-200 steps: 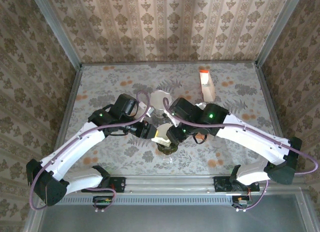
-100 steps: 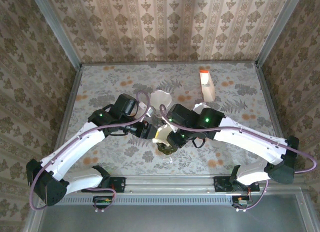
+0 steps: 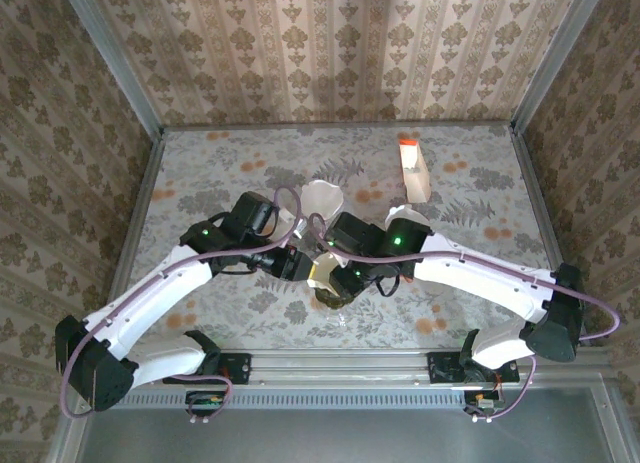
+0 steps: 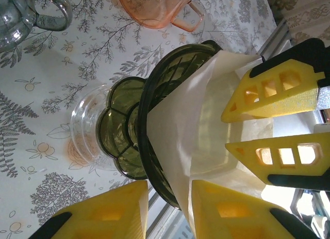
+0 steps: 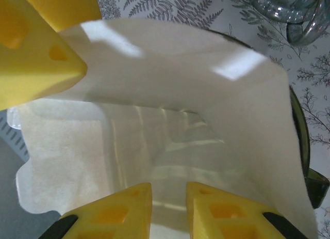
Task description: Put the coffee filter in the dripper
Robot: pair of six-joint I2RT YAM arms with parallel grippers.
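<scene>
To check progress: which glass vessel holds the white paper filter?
The dark green ribbed glass dripper; the pink glass cup and the clear glass jug beyond it show no paper.

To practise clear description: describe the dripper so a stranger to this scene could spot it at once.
On the floral table, look at the middle, just short of the near edge. The dripper stands there, dark green and ribbed, holding white filter paper, unlike the pink cup near it.
</scene>
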